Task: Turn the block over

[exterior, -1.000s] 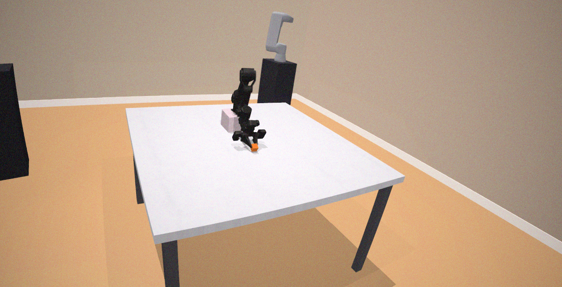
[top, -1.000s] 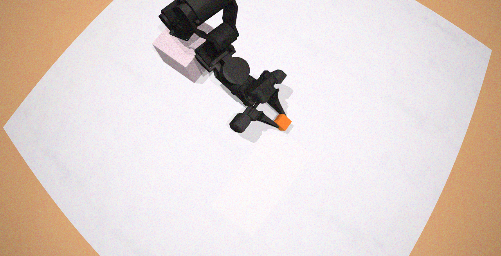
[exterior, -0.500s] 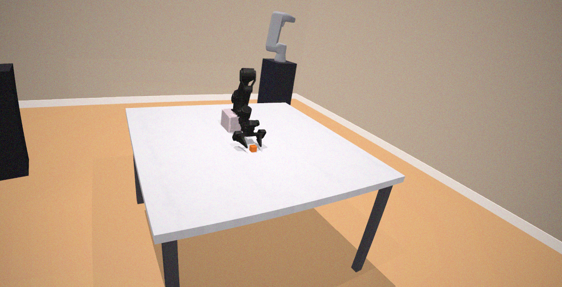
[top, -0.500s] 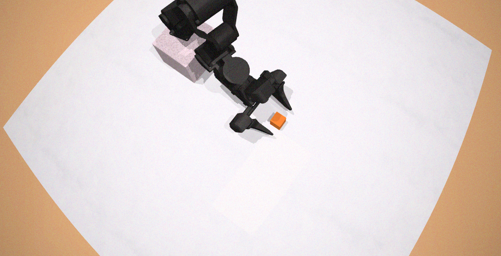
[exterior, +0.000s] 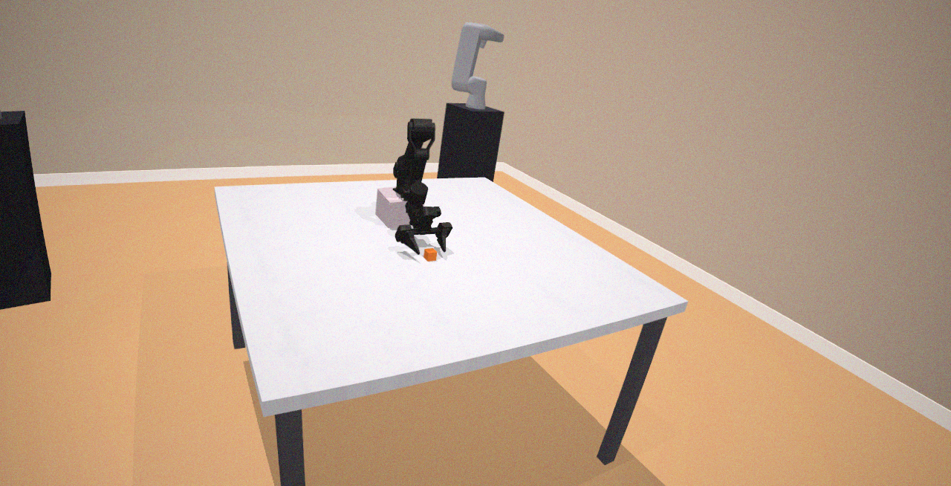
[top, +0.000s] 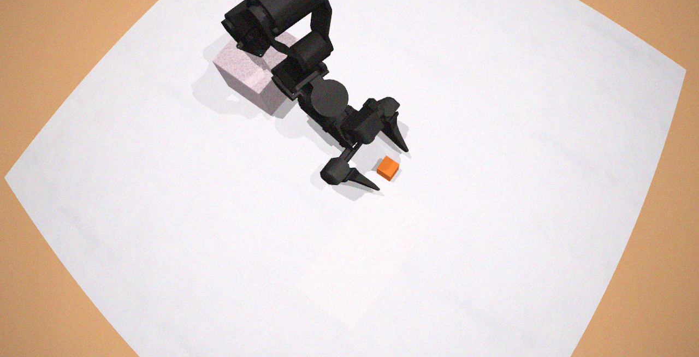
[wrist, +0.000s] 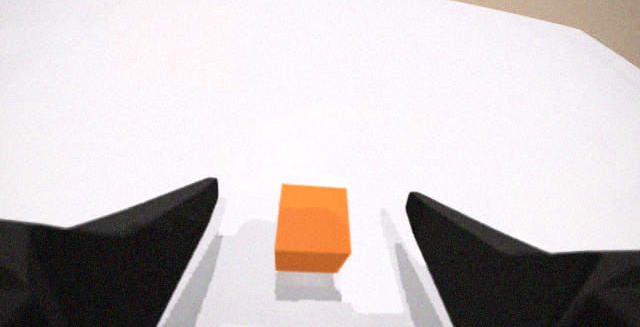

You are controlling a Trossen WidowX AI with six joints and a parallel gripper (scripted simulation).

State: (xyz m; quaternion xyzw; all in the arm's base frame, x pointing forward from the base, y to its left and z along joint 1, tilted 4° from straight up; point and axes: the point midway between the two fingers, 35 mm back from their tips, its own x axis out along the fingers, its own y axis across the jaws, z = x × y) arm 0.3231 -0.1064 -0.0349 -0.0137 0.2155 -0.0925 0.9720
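The orange block (top: 387, 168) (exterior: 430, 255) (wrist: 313, 219) sits level, one flat face up, on or very slightly above the white table (top: 489, 208) (exterior: 465, 310) (wrist: 300, 67); a small gap under it cannot be ruled out. The faces in view are plain orange, and no mark shows on them. The underside is hidden. My gripper (top: 392, 170) (exterior: 431, 251) (wrist: 315, 193) is open wide. Its black fingertips stand low over the table on either side of the block, with space between each finger and the block.
A pinkish speckled pedestal (top: 239, 69) (exterior: 389, 206) under the arm's base stands behind the gripper. The table's far edge shows at the top of the wrist view. A grey arm (exterior: 469, 57) on a black stand (exterior: 469, 143) is beyond the table.
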